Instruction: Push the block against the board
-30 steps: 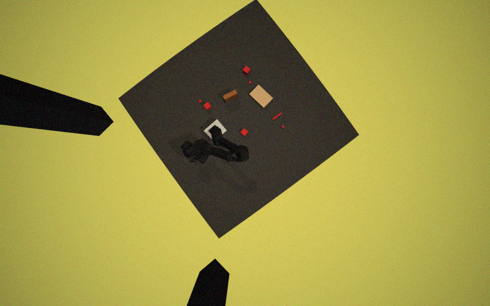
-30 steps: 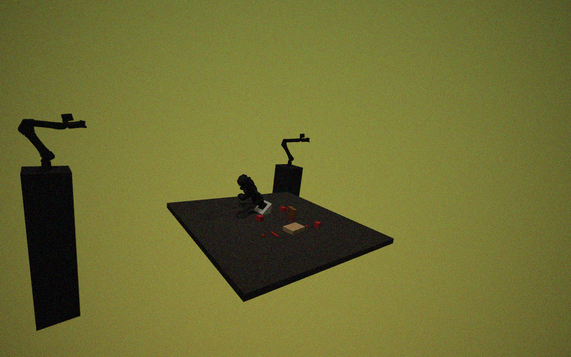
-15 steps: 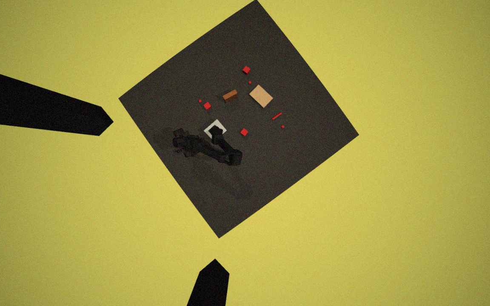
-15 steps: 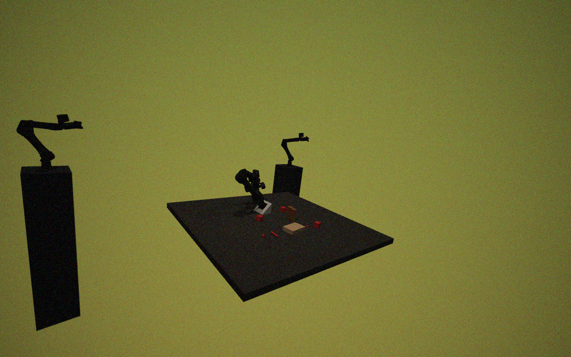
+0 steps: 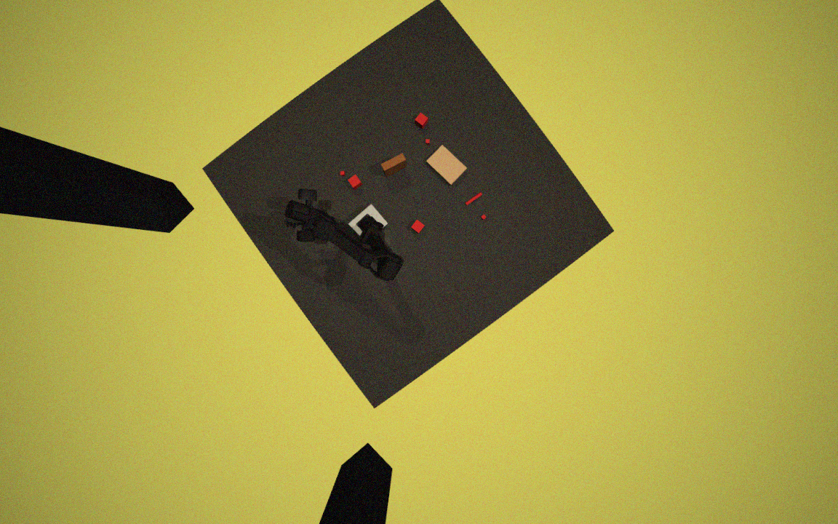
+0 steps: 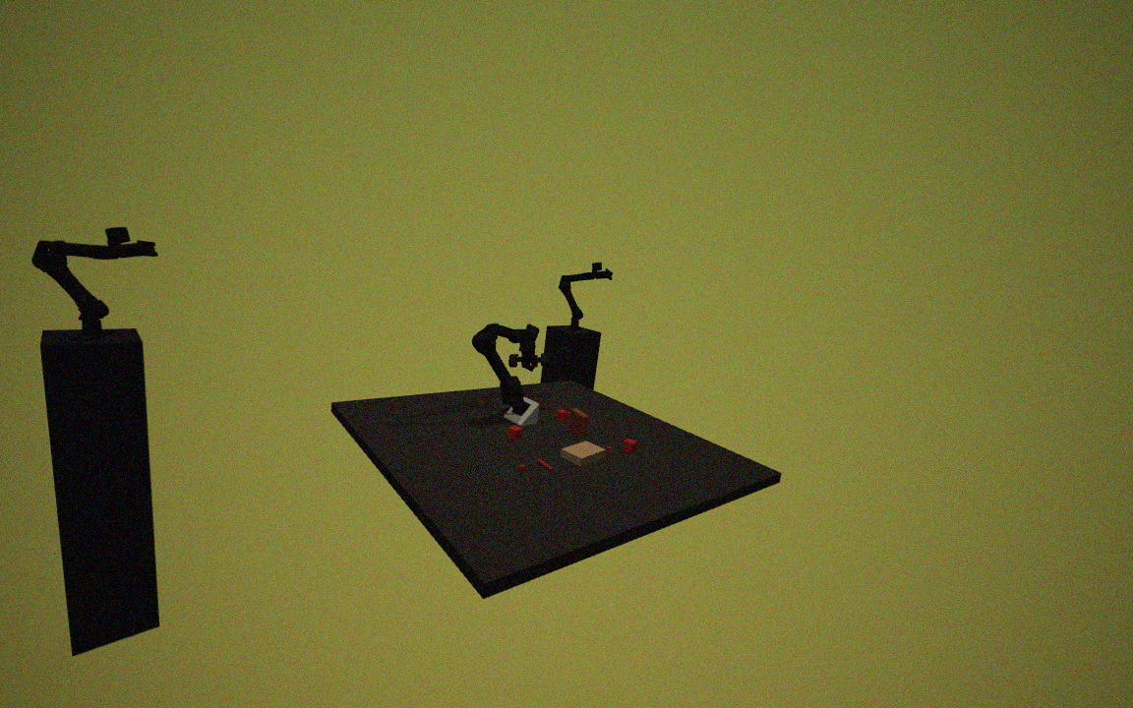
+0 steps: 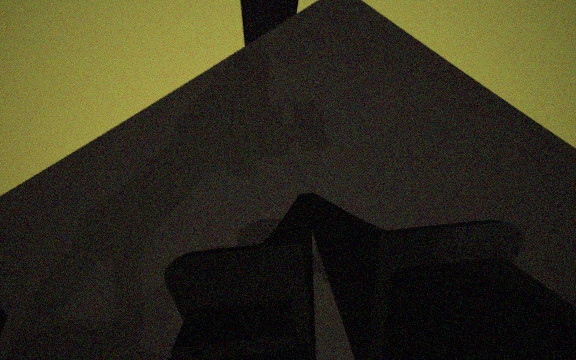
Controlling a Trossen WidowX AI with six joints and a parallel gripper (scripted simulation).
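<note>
A tan oblong board [image 5: 446,164] [image 6: 583,449] lies flat on the dark table [image 5: 513,221] [image 6: 482,550]. A narrow brown piece [image 5: 393,161] [image 6: 578,422], seemingly the square block, stands taller beside it. A gap separates them, and their sides are turned at different angles in the top view. My gripper [image 6: 531,366] [image 7: 306,200] is shut with nothing between its fingers. It hangs high above the table, left of my base in the top view, well apart from both parts. Neither part shows in the wrist view.
My arm stands on a white base [image 5: 369,209]. Red cubes [image 5: 421,118] [image 5: 354,180] [image 5: 417,225] and small red bits [image 5: 427,140] [image 5: 342,172] [image 5: 483,216] lie around the parts. A red rod [image 5: 474,199] lies near the tan board. Two other arms stand on black pedestals [image 6: 104,493] [image 6: 570,352] outside the table.
</note>
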